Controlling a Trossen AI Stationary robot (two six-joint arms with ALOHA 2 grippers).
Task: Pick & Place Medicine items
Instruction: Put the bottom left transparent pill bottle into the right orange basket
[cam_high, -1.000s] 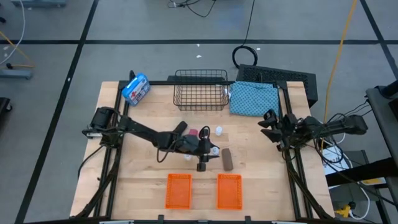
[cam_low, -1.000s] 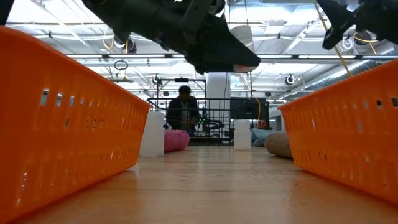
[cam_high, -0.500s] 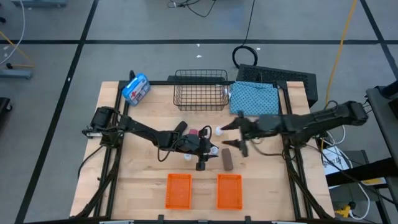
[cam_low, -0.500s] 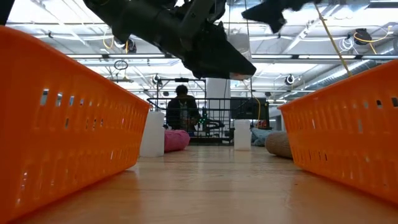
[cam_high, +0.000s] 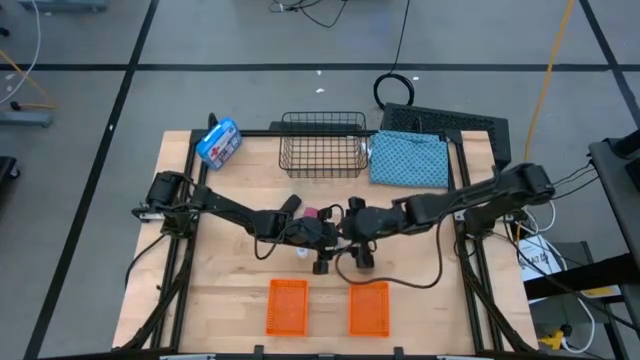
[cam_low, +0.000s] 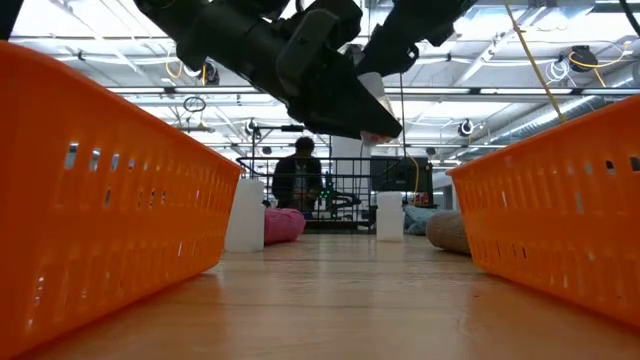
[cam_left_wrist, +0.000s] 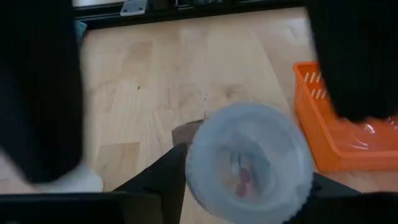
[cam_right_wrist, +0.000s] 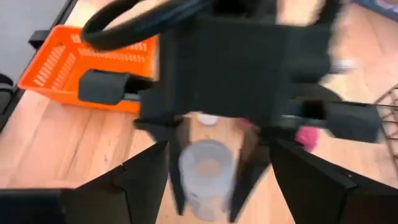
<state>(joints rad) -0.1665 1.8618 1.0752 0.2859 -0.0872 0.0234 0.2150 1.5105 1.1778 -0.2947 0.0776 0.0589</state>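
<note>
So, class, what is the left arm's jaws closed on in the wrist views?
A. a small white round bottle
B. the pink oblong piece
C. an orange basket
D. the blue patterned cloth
A: the left wrist view shows a white round bottle between the left gripper's jaws, above the wooden table.

Nothing readable is showing up anywhere, honestly. The blue-and-white package (cam_high: 218, 143) at the table's back left corner is carrying some red marking on its face, but it's coming through too small to make out as letters or a sign. The white bottle (cam_left_wrist: 249, 163) sitting right in front of the left wrist camera is showing only a blurry reddish smudge, no legible print. The orange baskets (cam_low: 110, 190) aren't displaying any labels or numbers either.
</note>
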